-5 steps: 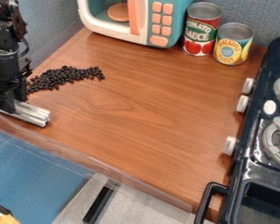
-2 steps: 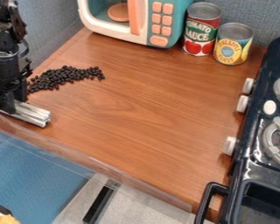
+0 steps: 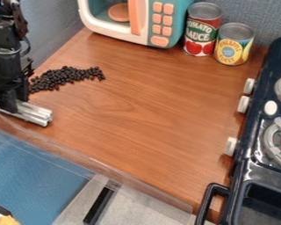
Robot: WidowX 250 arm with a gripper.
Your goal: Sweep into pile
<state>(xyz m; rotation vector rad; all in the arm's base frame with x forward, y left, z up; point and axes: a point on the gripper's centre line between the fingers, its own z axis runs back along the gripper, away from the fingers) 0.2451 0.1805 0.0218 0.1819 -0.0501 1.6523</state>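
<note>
At the left edge of the view, the gripper (image 3: 11, 103) hangs low over the near left corner of the counter, shut on a silver metal bar (image 3: 34, 113). The bar lies low along the counter's front left edge, one end pointing right. Just behind the bar, a heap of small black beads (image 3: 63, 77) stretches rightward in an uneven band. Part of the heap's left end is hidden behind the gripper.
The wooden counter (image 3: 140, 114) has a clear plastic strip (image 3: 96, 160) along its front edge. A toy microwave (image 3: 149, 22) and two cans, one red (image 3: 201, 30) and one yellow (image 3: 232, 46), stand at the back. The toy stove (image 3: 254, 158) borders the right side.
Gripper and bar have shifted very slightly to the right. The beads lie as before.
</note>
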